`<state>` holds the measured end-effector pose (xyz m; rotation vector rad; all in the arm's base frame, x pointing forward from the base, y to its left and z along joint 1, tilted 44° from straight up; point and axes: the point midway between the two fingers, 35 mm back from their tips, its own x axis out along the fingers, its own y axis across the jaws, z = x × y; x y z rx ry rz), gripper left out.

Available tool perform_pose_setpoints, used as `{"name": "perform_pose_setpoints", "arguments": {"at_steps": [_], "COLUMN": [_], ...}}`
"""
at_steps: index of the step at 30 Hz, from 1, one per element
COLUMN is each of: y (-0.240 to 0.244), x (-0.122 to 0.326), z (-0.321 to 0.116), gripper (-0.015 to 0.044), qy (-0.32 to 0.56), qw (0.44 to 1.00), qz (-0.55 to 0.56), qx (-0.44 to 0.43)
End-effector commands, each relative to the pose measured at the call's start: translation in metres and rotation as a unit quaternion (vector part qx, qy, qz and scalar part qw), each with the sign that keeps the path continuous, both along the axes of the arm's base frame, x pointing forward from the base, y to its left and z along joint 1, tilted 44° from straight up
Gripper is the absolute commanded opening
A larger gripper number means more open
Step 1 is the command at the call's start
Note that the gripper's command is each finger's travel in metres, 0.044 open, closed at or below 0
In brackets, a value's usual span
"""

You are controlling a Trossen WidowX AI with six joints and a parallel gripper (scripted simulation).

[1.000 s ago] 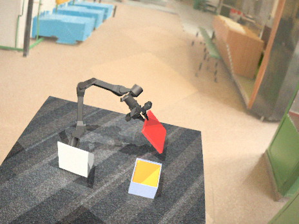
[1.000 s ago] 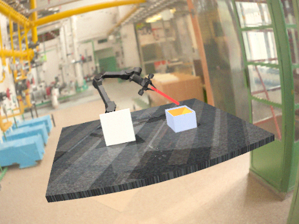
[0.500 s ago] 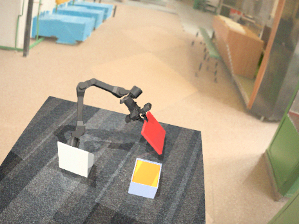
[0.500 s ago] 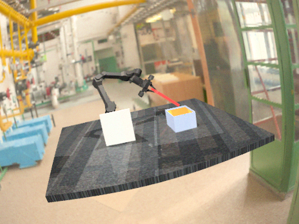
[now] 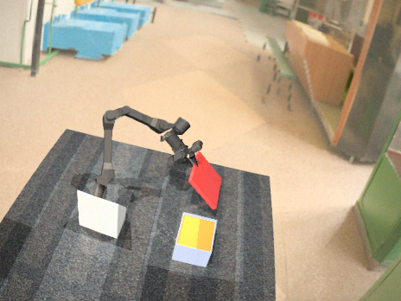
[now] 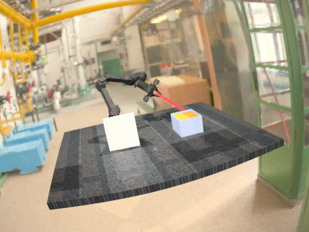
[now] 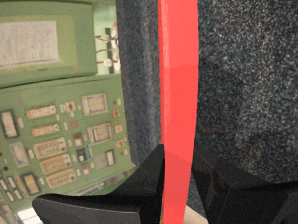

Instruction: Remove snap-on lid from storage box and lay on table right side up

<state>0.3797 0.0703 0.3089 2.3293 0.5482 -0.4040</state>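
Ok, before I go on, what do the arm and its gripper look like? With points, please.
The arm (image 5: 107, 144) (image 6: 106, 95) is dark grey to black, with slim straight links and chunkier, rounded joints. The gripper (image 5: 195, 163) (image 6: 158, 94) (image 7: 176, 148) matches it, with two black, angular fingers that taper to narrow tips. I can make out no markings or loose cables.

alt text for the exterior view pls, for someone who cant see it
A black robot gripper holds a flat red lid tilted above a dark striped table. An open pale-blue box with an orange-yellow inside and an upright white panel stand on it.
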Motion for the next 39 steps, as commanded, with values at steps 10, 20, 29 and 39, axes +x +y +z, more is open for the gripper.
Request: {"name": "perform_pose_setpoints", "arguments": {"at_steps": [10, 20, 29, 39], "y": [0.003, 0.009, 0.013, 0.019], "x": [0.003, 0.005, 0.006, 0.008], "z": [-0.005, -0.011, -0.016, -0.022], "gripper": [0.0, 0.0, 0.0, 0.0], "qy": [-0.004, -0.004, -0.004, -0.004], "qw": [1.0, 1.0, 1.0, 1.0], "qz": [-0.009, -0.009, -0.009, -0.009], "qx": [0.0, 0.0, 0.001, 0.001]}}
